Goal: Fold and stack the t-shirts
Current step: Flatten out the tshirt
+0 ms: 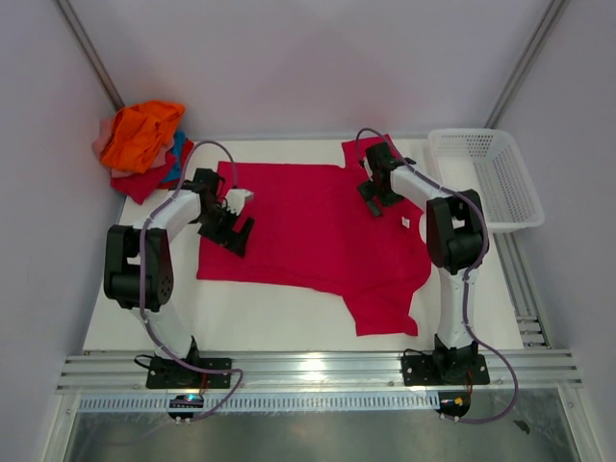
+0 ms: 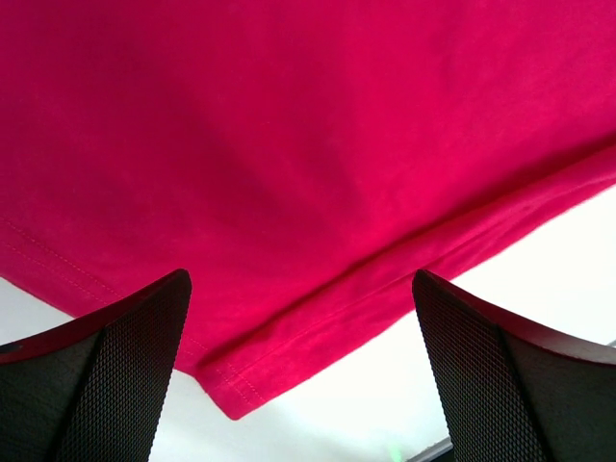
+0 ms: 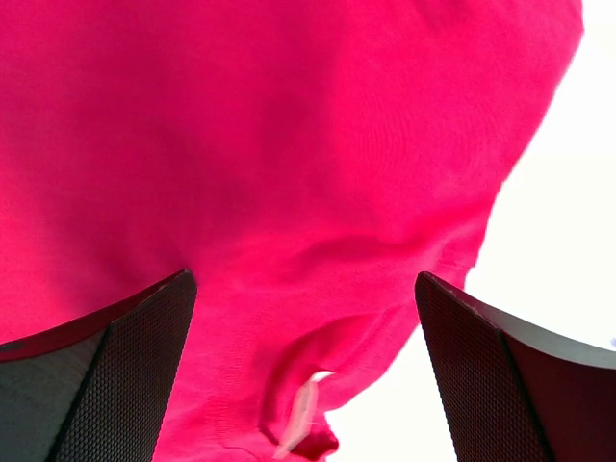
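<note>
At L edge of the crimson t-shirt (image 1: 308, 231): left gripper (image 1: 231, 229), jaws spread wide, nothing between them. Wrist view: both dark mesh-textured fingers (image 2: 115, 375) stand well apart over a hem corner, the stitched hem running diag. across the frame, with white table (image 1: 289, 322) beyond it. Finger bases are cut off by the frame's bottom edge. Tips touching cloth or just above it: can't tell, either view.

Right gripper (image 1: 375, 197): also spread wide, not pinching anything, over the shirt's far R part nr the upper sleeve. Its wrist view is nearly all crimson cloth w/ soft folds. A small pale tag (image 3: 303, 409) shows low between the fingers, blurred, text unreadable. Contact w/ cloth: can't tell.

Shirt lies flat mid-table, sideways: hem to L, sleeves and neck to R, one sleeve toward the back, the other toward the near edge. R forearm hides part of the neck area, and L arm hides a bit of the L edge.

Back-L corner: pile of other t-shirts (image 1: 144, 140), crumpled, orange on top, w/ red, blue and pale pink only peeking out. Count unclear.

Back-R: white mesh basket (image 1: 472, 133), just beside the table edge, apart from the shirt.
</note>
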